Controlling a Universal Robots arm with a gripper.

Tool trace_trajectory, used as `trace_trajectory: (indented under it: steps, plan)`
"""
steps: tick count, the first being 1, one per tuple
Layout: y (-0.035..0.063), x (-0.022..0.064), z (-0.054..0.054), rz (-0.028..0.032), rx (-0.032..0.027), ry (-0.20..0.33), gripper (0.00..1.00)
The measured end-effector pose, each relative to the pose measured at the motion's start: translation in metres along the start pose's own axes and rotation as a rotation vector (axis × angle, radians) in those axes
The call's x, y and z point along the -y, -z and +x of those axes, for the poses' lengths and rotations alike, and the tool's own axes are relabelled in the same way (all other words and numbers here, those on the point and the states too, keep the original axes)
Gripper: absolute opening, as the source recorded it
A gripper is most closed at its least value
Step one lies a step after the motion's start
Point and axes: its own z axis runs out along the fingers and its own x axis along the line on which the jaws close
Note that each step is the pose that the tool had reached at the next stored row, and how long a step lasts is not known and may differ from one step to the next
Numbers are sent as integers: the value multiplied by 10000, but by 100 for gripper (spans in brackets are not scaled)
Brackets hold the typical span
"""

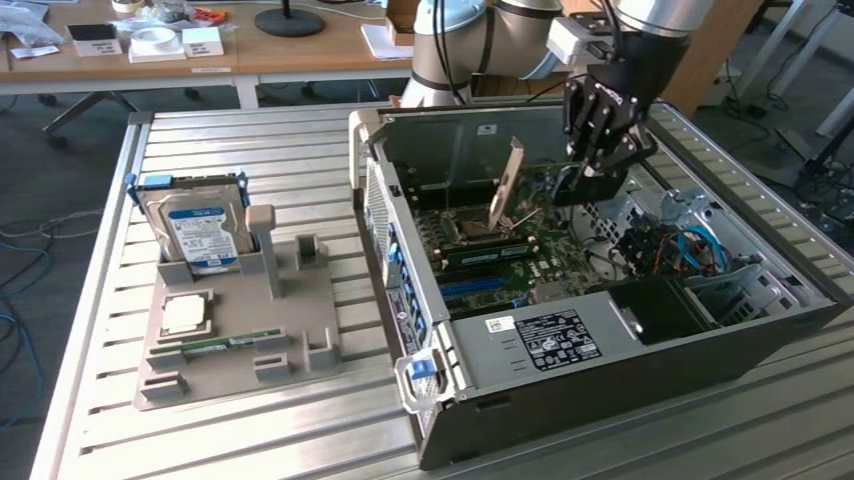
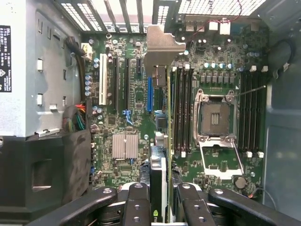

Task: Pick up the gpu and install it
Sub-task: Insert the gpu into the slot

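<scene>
Install step in hand: end effector (image 2: 160, 190) clamped narrow on one end of the gpu (image 2: 162, 44), which hangs edge-on inside the open computer case (image 1: 641, 350) above the motherboard (image 2: 124, 108). Card runs straight out from between the fingers (image 2: 137, 200), pale bracket at the far end. Not yet seated: in the exterior view it looks tilted and, by my judgement, clear of the slots.
</scene>
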Motion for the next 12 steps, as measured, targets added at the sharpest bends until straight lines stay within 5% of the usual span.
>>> trace_trajectory:
  steps: [9, 10, 12]
  plan:
    - [-29, -5, 0, -2, 9, 1, 27]
    - [-208, -72, 0, -3, 43, -3, 27]
    - [-208, -72, 0, -3, 43, -3, 27]
